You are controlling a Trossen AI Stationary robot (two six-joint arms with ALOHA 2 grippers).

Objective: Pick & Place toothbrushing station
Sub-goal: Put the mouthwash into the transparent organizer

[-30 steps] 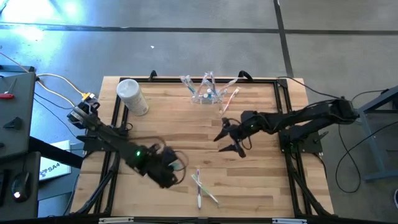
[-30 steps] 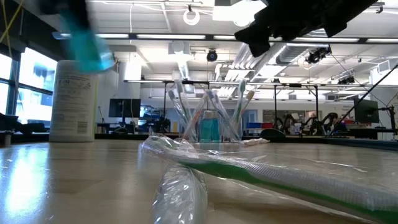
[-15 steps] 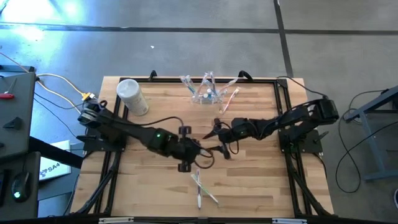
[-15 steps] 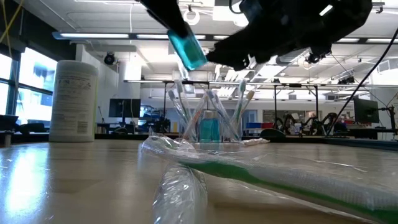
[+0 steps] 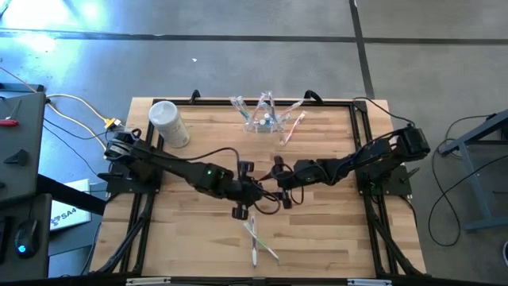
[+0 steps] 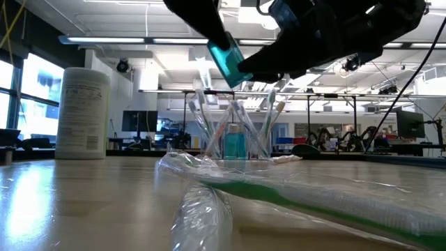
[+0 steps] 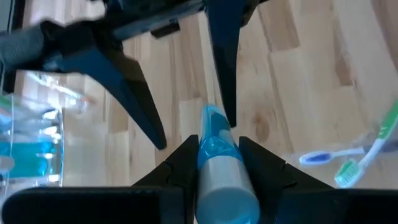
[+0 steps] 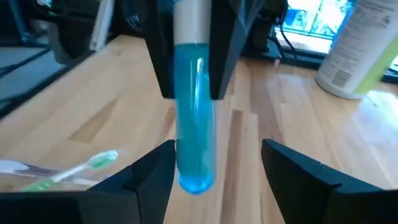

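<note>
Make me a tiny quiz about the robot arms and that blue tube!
1. True or false: the left gripper holds the see-through blue plastic tube with a pale cap.
2. The right gripper has its jaws: A) shut on the tube; B) open, on either side of the tube's tip; C) out of view.
3. Fill the gap: the white cylindrical canister stands ___ on the table.
Key: 1 true; 2 B; 3 upright.

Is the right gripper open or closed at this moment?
Open: the right gripper has fingers spread on both sides of the blue tube, not touching it.
</note>
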